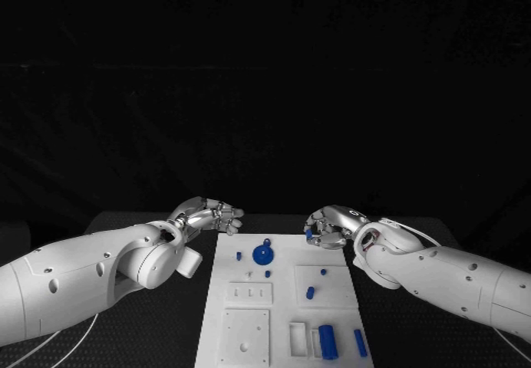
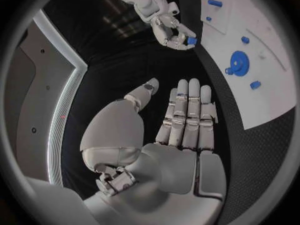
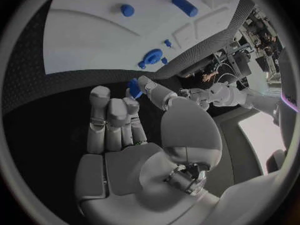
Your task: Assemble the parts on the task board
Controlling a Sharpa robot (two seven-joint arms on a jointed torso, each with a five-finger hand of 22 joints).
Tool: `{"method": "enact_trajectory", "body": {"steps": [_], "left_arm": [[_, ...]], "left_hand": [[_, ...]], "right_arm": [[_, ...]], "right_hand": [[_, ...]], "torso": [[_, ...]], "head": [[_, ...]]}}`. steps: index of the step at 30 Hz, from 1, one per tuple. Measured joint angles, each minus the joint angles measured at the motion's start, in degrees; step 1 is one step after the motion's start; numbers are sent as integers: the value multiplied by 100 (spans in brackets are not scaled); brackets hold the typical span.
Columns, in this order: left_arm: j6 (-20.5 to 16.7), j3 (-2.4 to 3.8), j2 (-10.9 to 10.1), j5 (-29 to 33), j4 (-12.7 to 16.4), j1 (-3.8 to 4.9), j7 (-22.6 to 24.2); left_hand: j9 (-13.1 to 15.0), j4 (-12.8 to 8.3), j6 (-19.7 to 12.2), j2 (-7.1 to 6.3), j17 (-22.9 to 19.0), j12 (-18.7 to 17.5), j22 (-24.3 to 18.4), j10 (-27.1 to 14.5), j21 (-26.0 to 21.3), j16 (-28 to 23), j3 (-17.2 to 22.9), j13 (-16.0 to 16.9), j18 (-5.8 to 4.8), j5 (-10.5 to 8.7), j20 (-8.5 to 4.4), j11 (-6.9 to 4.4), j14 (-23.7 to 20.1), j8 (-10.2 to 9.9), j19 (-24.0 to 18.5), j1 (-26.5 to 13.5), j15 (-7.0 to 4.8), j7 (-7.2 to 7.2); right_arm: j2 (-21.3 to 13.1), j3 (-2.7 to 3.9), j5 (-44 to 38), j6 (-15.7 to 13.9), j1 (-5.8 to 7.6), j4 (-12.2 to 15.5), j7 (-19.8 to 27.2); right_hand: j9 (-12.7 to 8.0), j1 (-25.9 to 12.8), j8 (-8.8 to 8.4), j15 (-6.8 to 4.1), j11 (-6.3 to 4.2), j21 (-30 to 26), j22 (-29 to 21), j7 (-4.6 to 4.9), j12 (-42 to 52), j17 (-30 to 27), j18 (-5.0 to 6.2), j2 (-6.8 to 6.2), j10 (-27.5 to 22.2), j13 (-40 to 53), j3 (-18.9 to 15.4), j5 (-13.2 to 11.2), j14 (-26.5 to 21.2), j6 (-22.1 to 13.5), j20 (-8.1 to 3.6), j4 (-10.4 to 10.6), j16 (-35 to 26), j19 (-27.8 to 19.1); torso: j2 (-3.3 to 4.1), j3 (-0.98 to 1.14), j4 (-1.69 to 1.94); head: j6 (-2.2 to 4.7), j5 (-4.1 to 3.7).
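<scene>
Fingers pinch a blue part above the black table.

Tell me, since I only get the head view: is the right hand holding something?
Observer: Yes. The right wrist view shows the right hand pinching a small blue piece between its thumb and a finger.
Operator: Anything in the left hand?
Observer: No. The left wrist view shows the left hand holding nothing, with its fingers stretched out flat.
Operator: Is it over the board?
Observer: No. In that view its fingers are beside the white board, not over it.
</scene>
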Motion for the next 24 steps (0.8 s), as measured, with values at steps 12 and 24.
{"method": "enact_trajectory", "body": {"steps": [12, 24], "left_arm": [[186, -22, 441, -600, -130, 6, -998], [212, -61, 681, -921, -200, 6, -1533]], "left_hand": [[-82, 273, 0, -264, 127, -9, -1, 120, 66, 109, -98, 99, -2, -276, -30, -32, 32, -113, 30, -324, -33, 0], [-106, 619, -31, -372, 159, -157, -2, 78, 66, 138, -2, 125, -42, -278, -42, 11, -53, -178, -24, -475, 9, 30]], "right_arm": [[201, 2, -729, 53, 118, 769, -857], [437, 1, -1040, 74, 119, 1088, -1228]], "right_hand": [[24, -54, 4, -17, -1, 0, 0, -20, 0, 6, 0, -55, 2, 0, 56, 0, 17, 23, -10, 56, 0, 30], [23, -35, 18, -16, -20, 0, 0, -34, 0, 11, 0, -86, 21, 1, 97, 0, 18, 44, -9, 97, 0, 31]], "torso": [[-156, -4, -35], [-259, -4, -53]], "head": [[-10, 109], [-70, 197]]}}
